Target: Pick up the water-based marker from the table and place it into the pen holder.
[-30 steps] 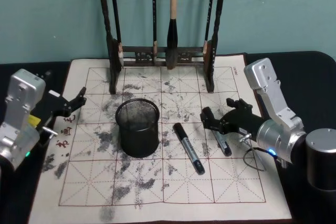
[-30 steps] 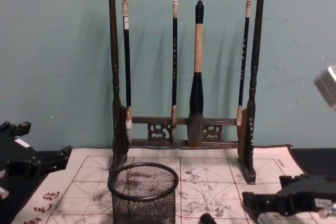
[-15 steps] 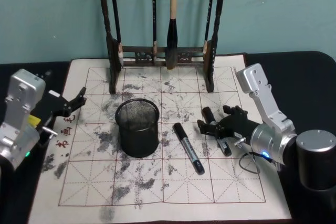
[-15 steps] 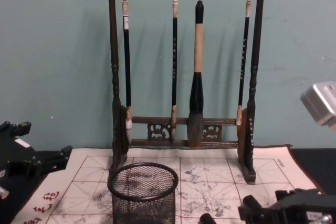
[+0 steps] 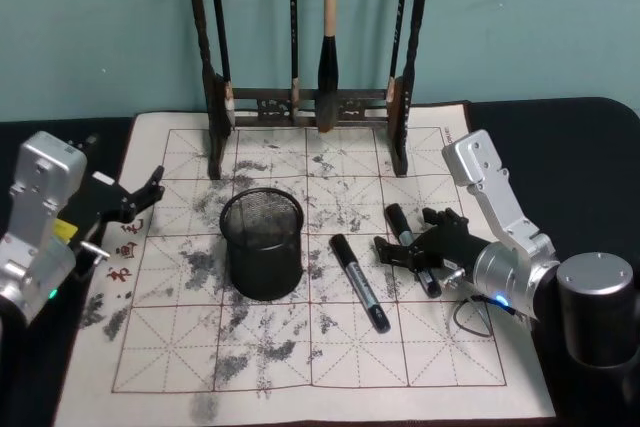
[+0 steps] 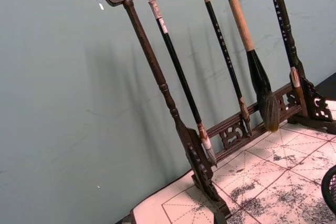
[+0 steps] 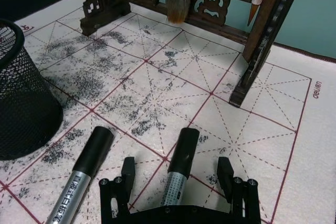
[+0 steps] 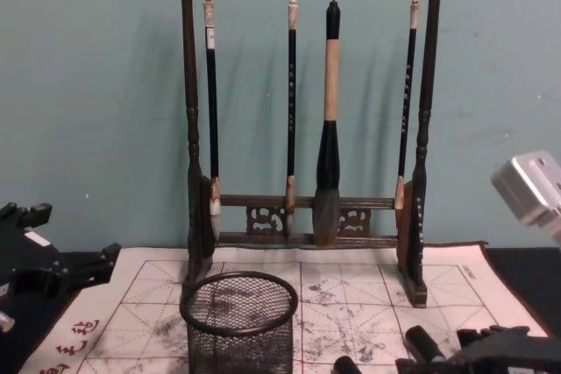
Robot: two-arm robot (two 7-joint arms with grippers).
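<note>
Two black-capped markers with grey barrels lie on the ink-stained mat of the table [image 5: 160,347]. The right marker [image 5: 399,221] [image 7: 183,149] lies between the fingers of my right gripper [image 5: 408,235] [image 7: 176,171], which is open and low over the mat, one finger on each side of the barrel. The left marker [image 5: 360,282] [image 7: 88,162] lies free, between that gripper and the pen holder [image 5: 262,244] [image 8: 238,320] [image 7: 21,98], a black mesh cup standing upright left of both. My left gripper [image 5: 138,199] [image 8: 61,256] rests open at the mat's left edge.
A tall dark wooden brush rack [image 5: 310,102] [image 8: 307,234] [image 6: 231,129] with several hanging brushes stands along the back of the mat, behind the cup and markers. Its right foot [image 7: 252,72] is just beyond the right gripper. A teal wall closes the back.
My right gripper has come down and drawn in over the right marker, so its fingers now straddle the barrel and the cap pokes out beyond them. The left arm has not moved.
</note>
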